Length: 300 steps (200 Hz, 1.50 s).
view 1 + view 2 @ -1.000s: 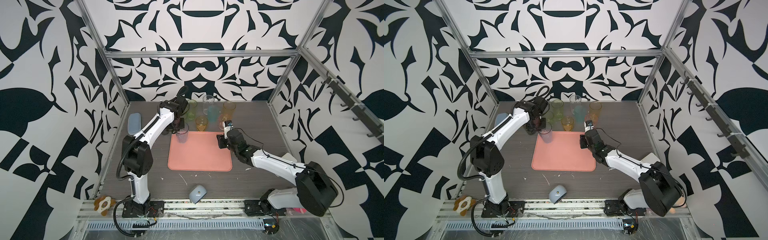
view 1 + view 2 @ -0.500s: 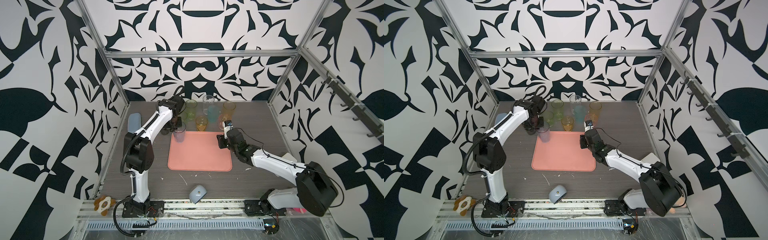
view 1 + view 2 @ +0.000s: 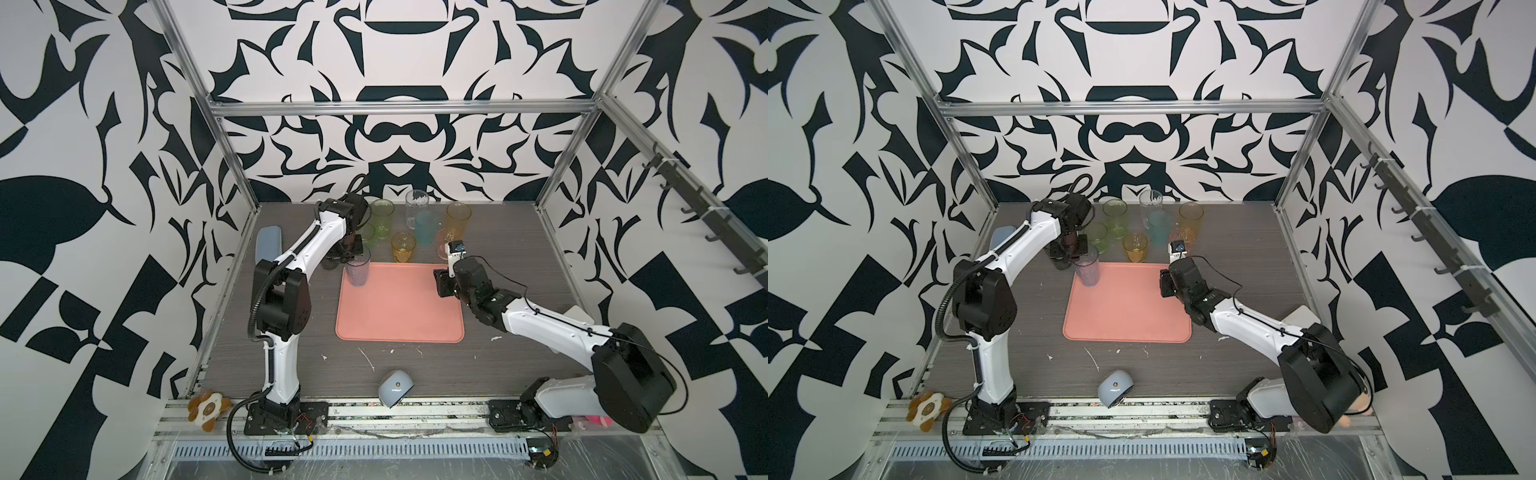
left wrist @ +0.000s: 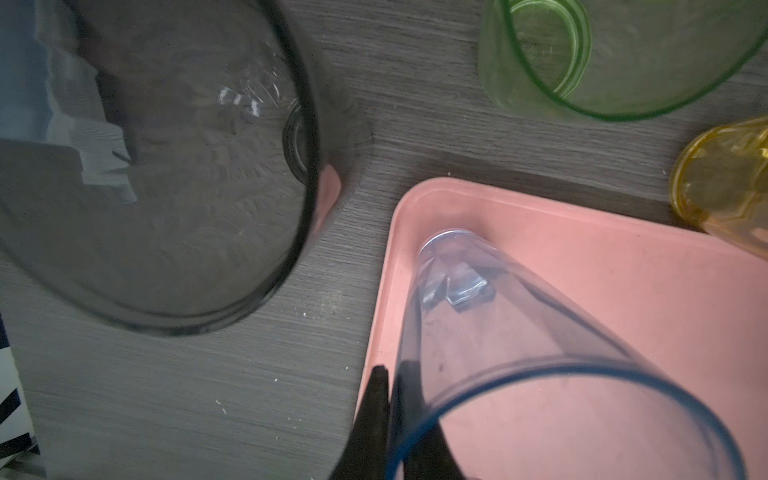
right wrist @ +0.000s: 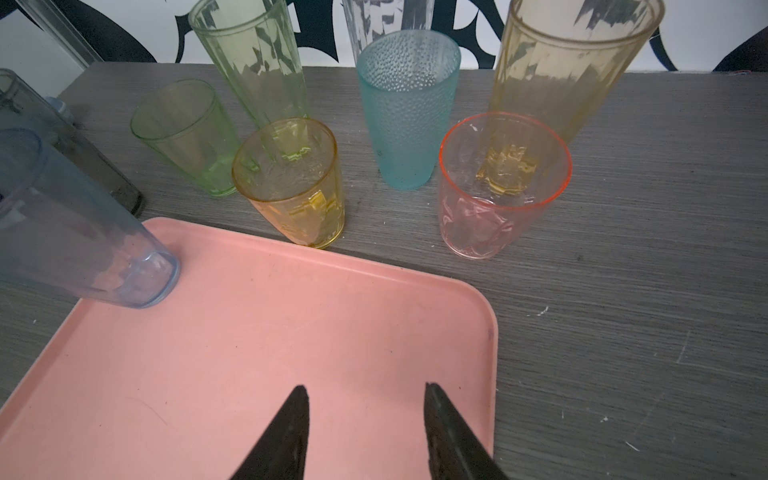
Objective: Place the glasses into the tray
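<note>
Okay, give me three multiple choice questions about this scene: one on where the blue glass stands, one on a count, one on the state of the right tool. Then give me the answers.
1. Where on the tray does the blue glass stand? A its middle; B its far corner on the left arm's side; C its near edge.
2. How many glasses are inside the tray? A one; B three; C none.
3. The right tool is: A shut on the blue glass; B shut on the tray's rim; C open and empty.
Answers: 1 B, its base sits in that corner in both top views; 2 A, only the blue glass is within the rim; 3 C, its jaws stand apart over bare tray in the right wrist view.
</note>
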{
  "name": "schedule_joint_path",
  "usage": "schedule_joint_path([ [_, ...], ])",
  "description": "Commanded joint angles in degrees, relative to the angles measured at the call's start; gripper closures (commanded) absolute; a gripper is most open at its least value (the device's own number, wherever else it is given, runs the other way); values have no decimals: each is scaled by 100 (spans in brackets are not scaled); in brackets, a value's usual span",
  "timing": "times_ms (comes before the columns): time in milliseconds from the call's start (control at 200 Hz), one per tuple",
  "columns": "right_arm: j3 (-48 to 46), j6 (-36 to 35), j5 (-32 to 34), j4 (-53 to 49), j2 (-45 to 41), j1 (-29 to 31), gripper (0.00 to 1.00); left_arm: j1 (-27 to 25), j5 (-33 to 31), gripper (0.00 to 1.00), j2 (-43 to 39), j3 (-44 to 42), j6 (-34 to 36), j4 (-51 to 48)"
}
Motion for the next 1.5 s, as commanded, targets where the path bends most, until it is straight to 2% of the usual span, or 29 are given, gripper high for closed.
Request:
schedule_joint_path([
  [0,186,-72,122,74,-90,-20,52,62,-22,100,121,202,-107,-149],
  [390,166,-72,113,91,-134,-19,52,103,36,98,266,366,-142,-170],
  [510,157,-72,113,107,-134,-24,52,104,64,82,249,412,-133,-218],
  [725,154,-87,122,91,-133,-24,52,64,108,67,10,400,-159,-232],
  [1070,143,-107,126,93,-168,-23,52,23,-73,63,-311,607,-109,-504],
  [1495,89,-136,186,108,-254,-24,51,50,-234,57,-1183,556,188,-324],
])
